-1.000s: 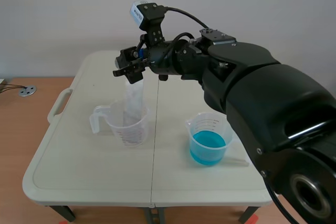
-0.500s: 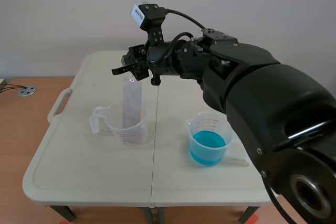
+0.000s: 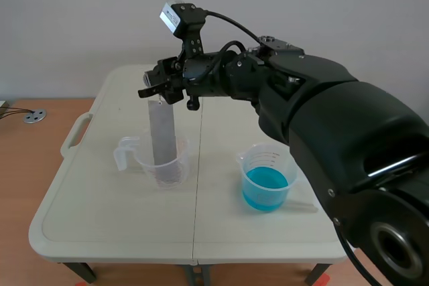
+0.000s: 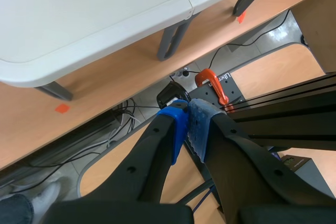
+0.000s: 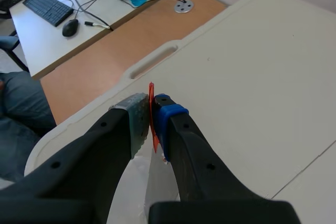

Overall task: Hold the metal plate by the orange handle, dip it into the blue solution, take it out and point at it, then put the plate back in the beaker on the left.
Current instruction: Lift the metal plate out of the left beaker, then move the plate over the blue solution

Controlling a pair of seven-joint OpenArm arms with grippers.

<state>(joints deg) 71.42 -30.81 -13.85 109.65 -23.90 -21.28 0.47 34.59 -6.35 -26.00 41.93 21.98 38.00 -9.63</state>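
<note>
The metal plate [image 3: 161, 132] hangs upright as a grey strip with its lower end inside the clear left beaker [image 3: 165, 163]. My right gripper [image 3: 156, 92] reaches across from the right and is shut on the plate's top. In the right wrist view the thin orange handle [image 5: 151, 109] is pinched between the pads of my right gripper [image 5: 150, 116]. The beaker of blue solution [image 3: 266, 180] stands apart to the right. My left gripper [image 4: 186, 125] is shut on nothing and looks past the table edge at the floor.
The white folding table [image 3: 100, 205] has a carry handle [image 3: 75, 133] at its left edge. A desk with a keyboard [image 5: 48, 7] and a mouse stands beyond the table. An orange clamp [image 4: 211, 83] is fixed on my black base frame, and cables lie on the floor below.
My right gripper has shifted a little to the left and closed on the plate's top. The plate has turned and its face now looks darker. Its lower end stays in the left beaker.
</note>
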